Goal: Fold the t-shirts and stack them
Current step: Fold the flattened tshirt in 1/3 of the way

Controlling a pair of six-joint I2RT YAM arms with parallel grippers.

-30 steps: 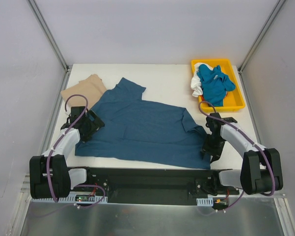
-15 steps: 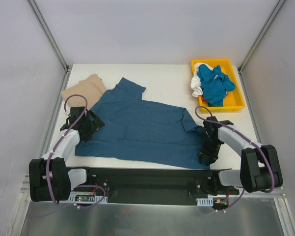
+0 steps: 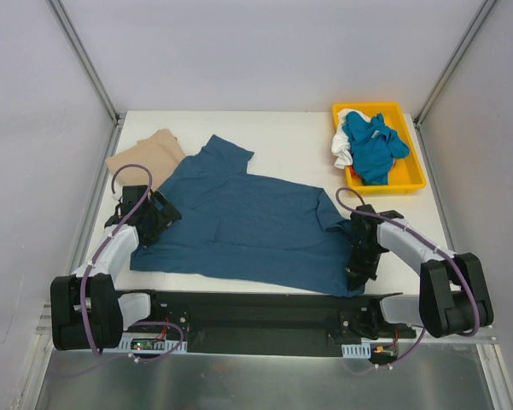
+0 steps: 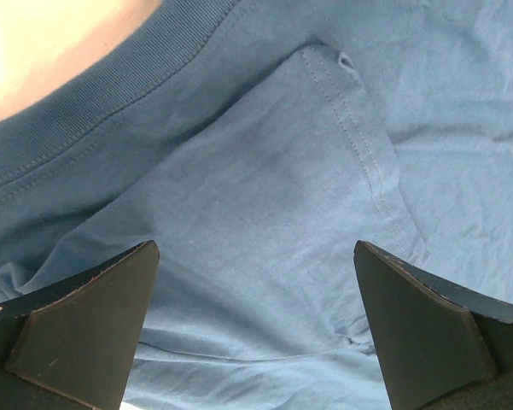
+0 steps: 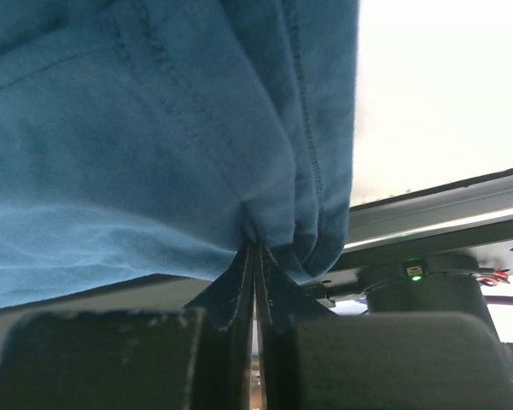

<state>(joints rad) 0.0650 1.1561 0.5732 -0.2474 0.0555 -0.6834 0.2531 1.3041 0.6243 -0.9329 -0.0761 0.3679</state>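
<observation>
A large dark teal-blue t-shirt (image 3: 247, 224) lies spread over the white table. My left gripper (image 3: 151, 220) is open just above its left part; the wrist view shows its cloth (image 4: 265, 213) between the two fingers (image 4: 77, 329). My right gripper (image 3: 358, 266) is shut on the shirt's hem at its near right corner, the cloth (image 5: 154, 145) bunched at the fingertips (image 5: 254, 249). A tan-beige t-shirt (image 3: 145, 155) lies folded at the back left, partly under the teal one. A brighter blue t-shirt (image 3: 374, 145) and a white one (image 3: 342, 145) lie crumpled in the tray.
A yellow plastic tray (image 3: 410, 182) stands at the back right of the table. A black rail (image 3: 256, 312) with the arm bases runs along the near edge. Grey walls close in the sides and back.
My right gripper has moved left and nearer, onto the shirt's near right corner, and the corner has bunched slightly. The left arm has not moved.
</observation>
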